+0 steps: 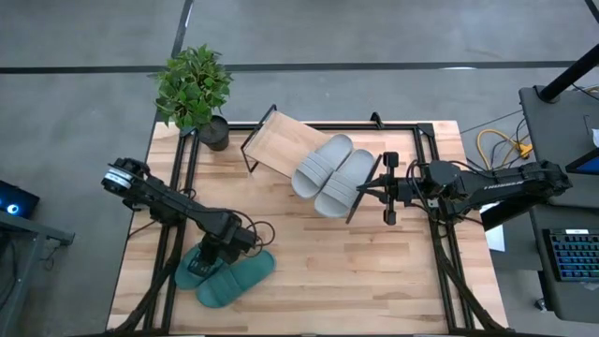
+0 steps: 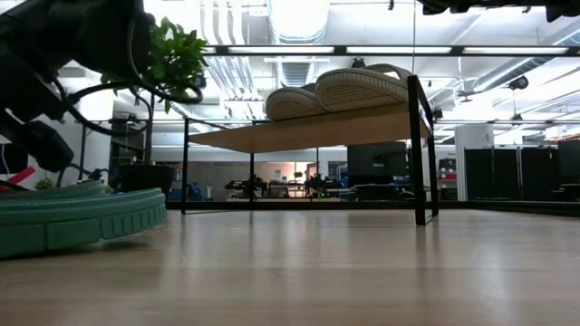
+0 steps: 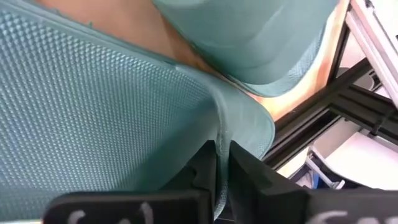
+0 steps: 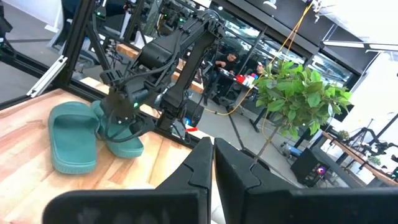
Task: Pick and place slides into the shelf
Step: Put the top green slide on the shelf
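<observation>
Grey floor [image 1: 374,33] marked with a dark line; ceiling lights [image 2: 299,14] lit; desk with keyboard [image 1: 573,255] seen.

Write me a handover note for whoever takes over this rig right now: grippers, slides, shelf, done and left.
Left gripper: down at the table's front left, shut on the edge of a teal slide.
Right gripper: shut, empty, hanging beside the shelf at its grey-slide end.
Grey slides: both lie side by side on the shelf.
Teal slides: both on the table; the other teal slide lies right beside the gripped one.
Done: grey pair placed.
Left: lift and shelve both teal slides; bare board remains next to the grey pair.
</observation>
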Action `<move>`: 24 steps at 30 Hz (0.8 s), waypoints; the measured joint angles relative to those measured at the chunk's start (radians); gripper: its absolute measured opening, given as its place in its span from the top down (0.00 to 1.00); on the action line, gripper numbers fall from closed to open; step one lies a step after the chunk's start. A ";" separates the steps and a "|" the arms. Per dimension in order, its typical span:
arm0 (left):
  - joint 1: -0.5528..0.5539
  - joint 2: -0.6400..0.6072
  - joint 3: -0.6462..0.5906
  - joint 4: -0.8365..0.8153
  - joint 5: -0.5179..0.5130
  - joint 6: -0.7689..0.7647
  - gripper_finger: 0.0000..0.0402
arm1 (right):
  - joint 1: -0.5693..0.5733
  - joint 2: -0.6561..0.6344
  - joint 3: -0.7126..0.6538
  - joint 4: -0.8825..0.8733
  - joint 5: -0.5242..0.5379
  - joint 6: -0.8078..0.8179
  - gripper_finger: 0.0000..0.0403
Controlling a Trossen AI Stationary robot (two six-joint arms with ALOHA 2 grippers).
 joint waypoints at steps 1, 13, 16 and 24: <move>0.000 -0.004 0.000 -0.002 0.000 0.000 0.98 | 0.000 0.000 0.000 0.000 0.000 0.000 0.98; 0.011 -0.155 0.061 -0.170 -0.077 -0.160 1.00 | 0.000 0.000 -0.001 0.001 0.000 0.000 0.98; 0.010 -0.220 0.092 -0.168 -0.123 -0.235 1.00 | 0.000 0.000 -0.001 0.003 0.000 0.000 0.98; 0.011 -0.390 0.213 -0.140 -0.437 -0.378 1.00 | 0.000 0.000 -0.002 0.017 -0.018 0.087 0.98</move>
